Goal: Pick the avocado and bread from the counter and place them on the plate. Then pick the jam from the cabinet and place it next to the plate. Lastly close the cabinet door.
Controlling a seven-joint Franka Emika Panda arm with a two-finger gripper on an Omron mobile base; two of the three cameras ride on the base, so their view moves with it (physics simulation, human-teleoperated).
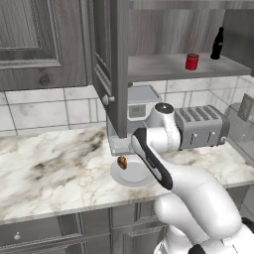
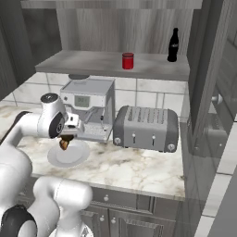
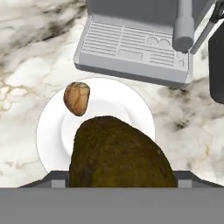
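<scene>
Bread (image 3: 77, 98) already lies on the plate (image 3: 48, 131). Gripper (image 2: 65, 140) is clamped on the avocado (image 3: 120, 153), held directly above the plate, not yet released. Jam (image 2: 127, 60) stands on the cabinet (image 1: 114, 74) shelf above the plate; door open.

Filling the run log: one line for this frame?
pincer: shut on avocado, above plate | bread: on plate | jam: on cabinet shelf | door: open
</scene>
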